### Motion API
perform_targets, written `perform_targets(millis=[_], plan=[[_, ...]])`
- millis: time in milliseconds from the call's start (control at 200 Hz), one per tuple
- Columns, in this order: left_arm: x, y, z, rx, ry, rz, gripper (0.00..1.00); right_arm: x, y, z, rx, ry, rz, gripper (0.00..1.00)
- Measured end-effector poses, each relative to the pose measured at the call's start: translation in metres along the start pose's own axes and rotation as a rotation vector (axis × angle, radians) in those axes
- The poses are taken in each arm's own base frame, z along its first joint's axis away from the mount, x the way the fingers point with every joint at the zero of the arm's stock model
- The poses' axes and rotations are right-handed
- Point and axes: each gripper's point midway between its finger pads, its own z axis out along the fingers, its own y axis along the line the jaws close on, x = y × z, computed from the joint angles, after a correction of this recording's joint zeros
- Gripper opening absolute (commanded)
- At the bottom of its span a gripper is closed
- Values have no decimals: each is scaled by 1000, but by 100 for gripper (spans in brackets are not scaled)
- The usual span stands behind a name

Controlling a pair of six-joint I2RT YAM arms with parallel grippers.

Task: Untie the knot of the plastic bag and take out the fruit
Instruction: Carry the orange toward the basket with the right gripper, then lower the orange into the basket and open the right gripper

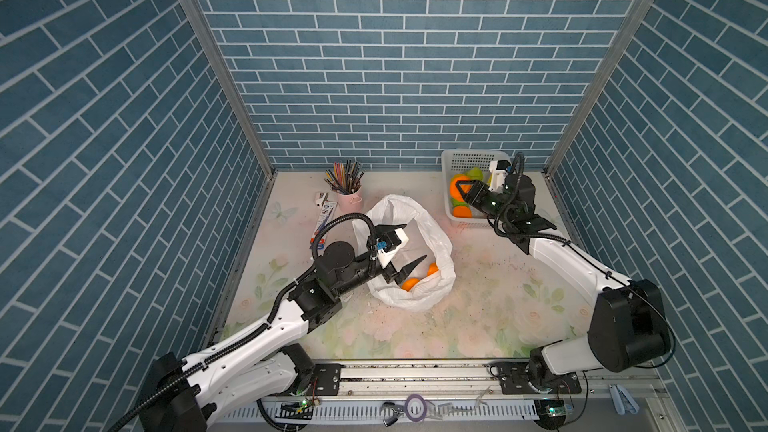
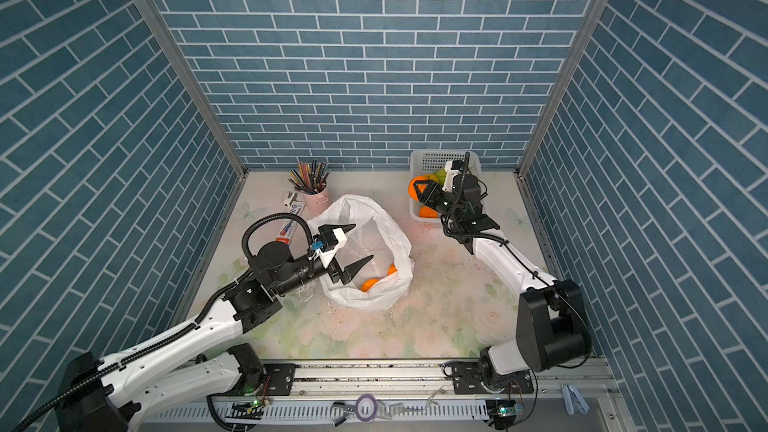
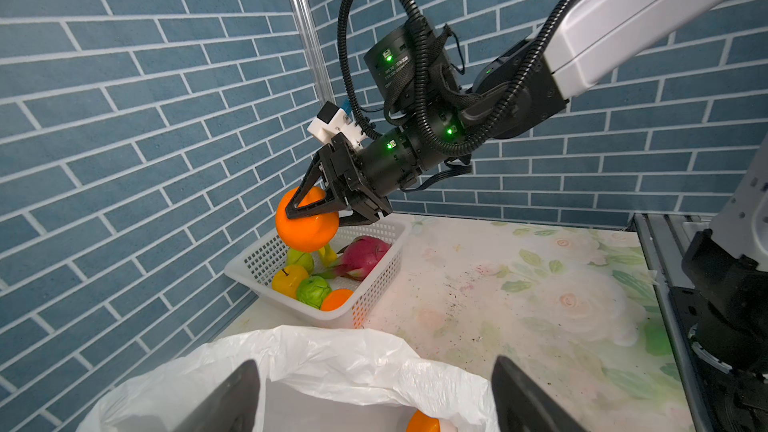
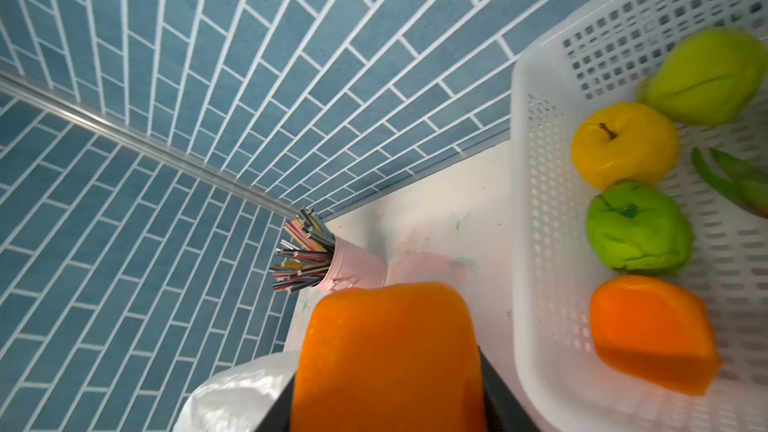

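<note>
The white plastic bag (image 1: pixel 436 238) (image 2: pixel 392 234) lies mid-table with its mouth wide open; no knot shows. Two oranges (image 1: pixel 410 283) rest inside it. My left gripper (image 1: pixel 415 241) (image 3: pixel 374 361) hangs open over the bag's mouth, with nothing between its fingers. My right gripper (image 1: pixel 459 189) (image 3: pixel 299 209) is shut on an orange (image 4: pixel 386 355) (image 2: pixel 415 187) just above the left rim of the white basket (image 1: pixel 457 155) (image 4: pixel 536 243). In the basket lie a yellow apple (image 4: pixel 625 145), two green fruits (image 4: pixel 640 228), another orange (image 4: pixel 652 334) and a pink dragon fruit (image 3: pixel 361 255).
A pink cup of pencils (image 1: pixel 349 197) and a toothpaste tube (image 1: pixel 326 218) stand behind and left of the bag. Blue brick walls close in the left, back and right. The arms' mounting rail (image 1: pixel 415 371) runs along the front edge.
</note>
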Motion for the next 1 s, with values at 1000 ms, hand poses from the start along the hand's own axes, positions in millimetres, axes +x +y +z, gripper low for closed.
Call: perform_targets(millis=[1000], plan=[[5,17,11,-77,84,-61,87,-105,-135,185,135,-44,-14,50]])
